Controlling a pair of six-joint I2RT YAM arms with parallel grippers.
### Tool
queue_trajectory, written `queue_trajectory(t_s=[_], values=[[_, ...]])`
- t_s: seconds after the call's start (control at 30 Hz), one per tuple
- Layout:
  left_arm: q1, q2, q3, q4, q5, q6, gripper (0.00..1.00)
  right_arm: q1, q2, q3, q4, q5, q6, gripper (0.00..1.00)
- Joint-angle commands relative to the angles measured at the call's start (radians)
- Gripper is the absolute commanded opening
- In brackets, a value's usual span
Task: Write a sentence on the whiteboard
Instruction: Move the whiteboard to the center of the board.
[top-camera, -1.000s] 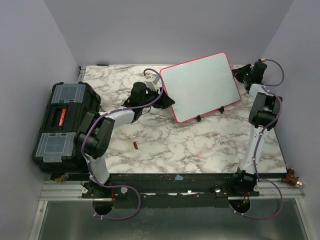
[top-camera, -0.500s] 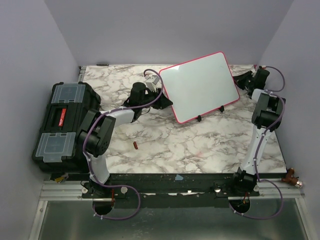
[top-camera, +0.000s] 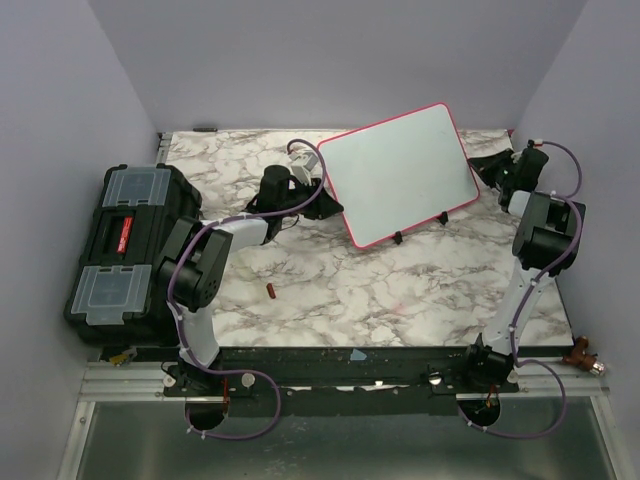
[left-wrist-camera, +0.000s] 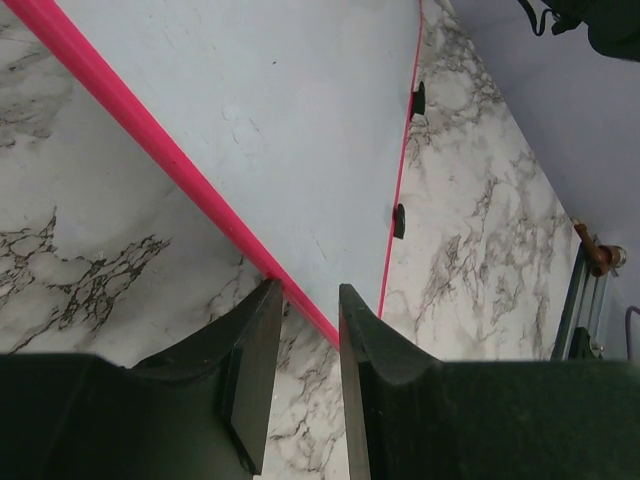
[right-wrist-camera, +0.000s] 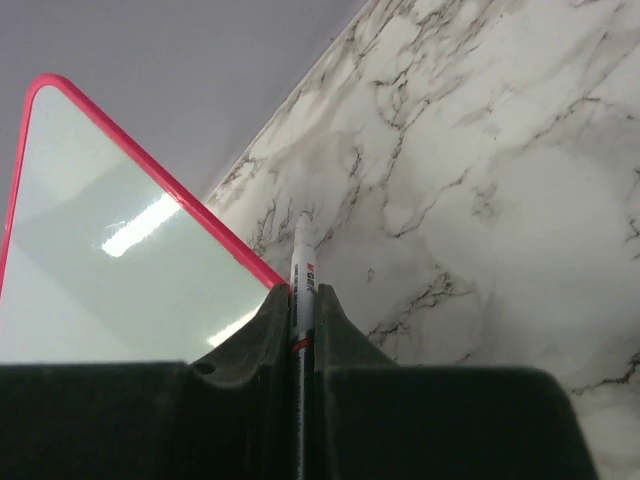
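The whiteboard (top-camera: 400, 170), glossy white with a pink-red rim, stands tilted on small black feet at the back of the marble table (top-camera: 400, 290). Its face (left-wrist-camera: 280, 120) is blank, so the sentence is not in view. My left gripper (top-camera: 338, 205) is at the board's lower left rim. In the left wrist view its jaws (left-wrist-camera: 305, 310) stand narrow on either side of the pink rim, and contact does not show. My right gripper (top-camera: 497, 168) sits by the board's right edge (right-wrist-camera: 110, 260), shut (right-wrist-camera: 303, 292) on a white marker (right-wrist-camera: 303, 255) that points forward.
A black toolbox (top-camera: 125, 245) with clear lid compartments stands at the table's left edge. A small red-brown piece (top-camera: 270, 291) lies on the marble in front of the left arm. Purple walls close in the back and both sides.
The left jaws have narrowed around the board's rim. The right arm has swung outward to the right, its gripper staying near the board's right edge with the marker.
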Motion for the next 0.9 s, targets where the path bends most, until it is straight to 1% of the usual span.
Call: queue_trajectory(t_s=[0.0, 0.13, 0.3, 0.47, 0.63, 0.87], values=[[-0.014, 0.012, -0.004, 0.046, 0.039, 0.015, 0.30, 0.053, -0.038, -0.115, -0.008, -0.154, 0.030, 0.01], [-0.015, 0.003, -0.026, 0.058, 0.040, 0.006, 0.30, 0.054, -0.070, -0.199, 0.043, -0.177, 0.052, 0.01], [-0.019, -0.018, -0.062, 0.072, 0.041, 0.005, 0.30, 0.054, -0.129, -0.289, 0.052, -0.178, 0.042, 0.01], [-0.024, -0.037, -0.098, 0.088, 0.039, 0.001, 0.30, 0.054, -0.174, -0.384, 0.109, -0.196, 0.073, 0.01], [-0.035, -0.071, -0.147, 0.107, 0.034, -0.007, 0.30, 0.055, -0.205, -0.453, 0.122, -0.204, 0.078, 0.01], [-0.058, -0.112, -0.239, 0.156, 0.022, -0.023, 0.29, 0.056, -0.297, -0.578, 0.124, -0.192, 0.073, 0.01]])
